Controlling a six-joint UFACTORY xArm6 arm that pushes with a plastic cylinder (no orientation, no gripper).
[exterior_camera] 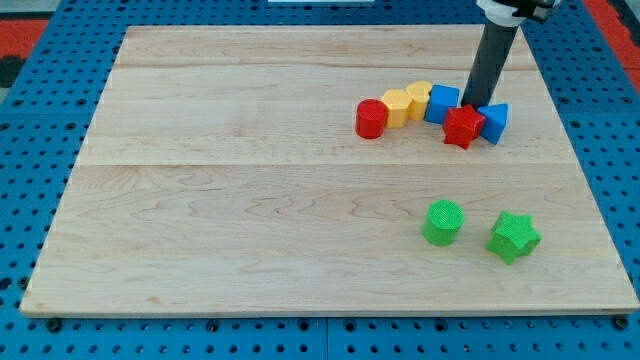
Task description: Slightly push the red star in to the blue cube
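The red star (pixel 462 127) lies at the view's upper right on the wooden board. The blue cube (pixel 442 103) touches it at its upper left. A second blue block (pixel 494 122) touches the star's right side. My tip (pixel 472 105) stands just above the red star, between the blue cube and the other blue block, touching or nearly touching the star's top edge.
A yellow block (pixel 419 99), a second yellow block (pixel 397 108) and a red cylinder (pixel 371 118) run in a row leftward from the blue cube. A green cylinder (pixel 443 222) and a green star (pixel 513 236) sit at the view's lower right.
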